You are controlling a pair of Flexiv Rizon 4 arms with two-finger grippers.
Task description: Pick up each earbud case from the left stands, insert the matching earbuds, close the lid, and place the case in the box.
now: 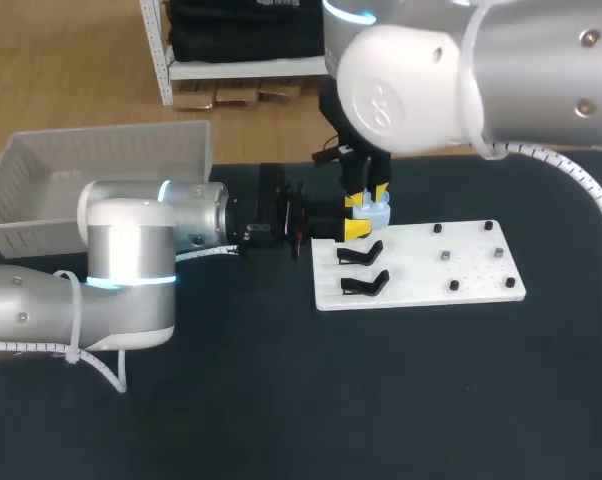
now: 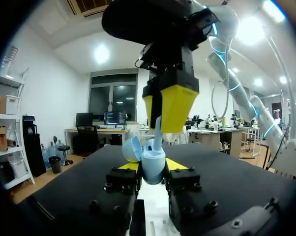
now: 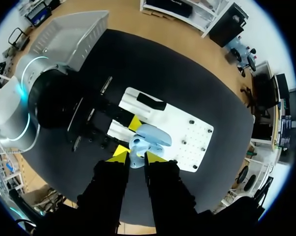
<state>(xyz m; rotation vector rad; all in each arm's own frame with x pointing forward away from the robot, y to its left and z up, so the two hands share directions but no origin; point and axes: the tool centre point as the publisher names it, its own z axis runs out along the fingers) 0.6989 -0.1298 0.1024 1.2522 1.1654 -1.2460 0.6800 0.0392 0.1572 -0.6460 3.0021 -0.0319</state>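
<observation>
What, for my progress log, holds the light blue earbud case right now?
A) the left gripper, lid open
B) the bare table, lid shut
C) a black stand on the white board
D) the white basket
A: in the left wrist view the left gripper clamps the light blue case between its yellow tips, with the lid swung open.

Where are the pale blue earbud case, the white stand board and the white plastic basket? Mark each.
Pale blue earbud case [image 2: 153, 166]: left wrist view, its rounded body.
White stand board [image 1: 421, 262]: head view, bare middle.
White plastic basket [image 1: 111, 150]: head view, far wall.
</observation>
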